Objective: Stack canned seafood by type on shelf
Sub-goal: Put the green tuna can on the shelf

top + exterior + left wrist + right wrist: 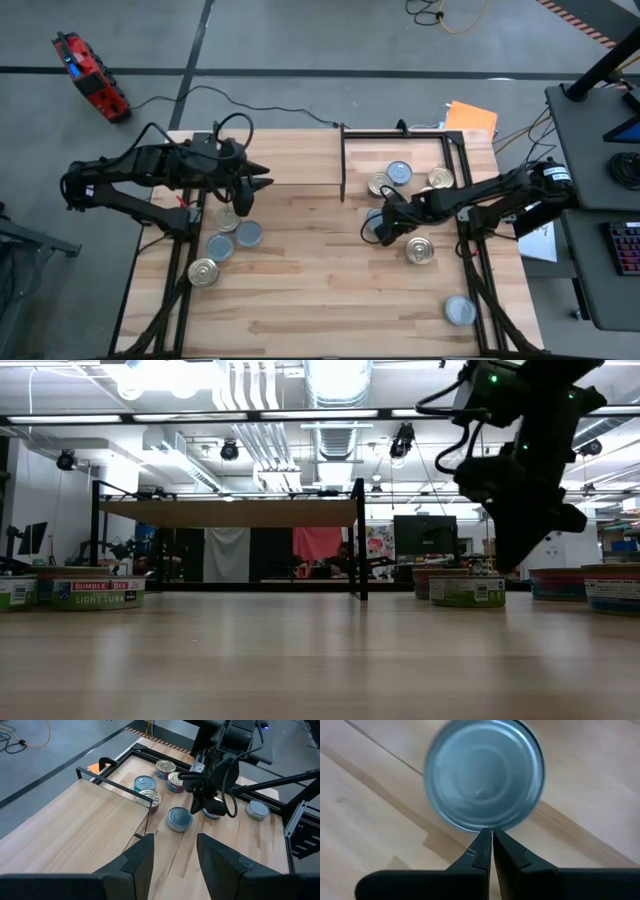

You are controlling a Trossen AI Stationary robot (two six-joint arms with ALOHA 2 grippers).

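A silver-lidded tin (pixel 485 775) stands flat on the tabletop just right of the shelf (pixel 75 825), a raised light-wood board whose dark end panel (pixel 343 165) faces it. My right gripper (pixel 491 834) is shut and points down at that tin's edge (pixel 374 225). Four more tins (pixel 400 175) stand grouped on the table beyond it. My left gripper (pixel 175 842) is open, hovering near the shelf and touching nothing. Several tins (pixel 228 240), golden and silver, stand on the table near the left arm. My right gripper's shut fingertips (pixel 482 842) rest against the silver tin's rim (pixel 487 827), on the side toward the table's right edge. The fingers slant down from above. The tin sits flat on the tabletop, not lifted.
A golden tin (pixel 420 250) and a silver tin (pixel 460 310) stand on the table's near right part. A black metal frame (pixel 455 160) borders the tins right of the shelf. The middle of the tabletop (pixel 320 270) is bare wood.
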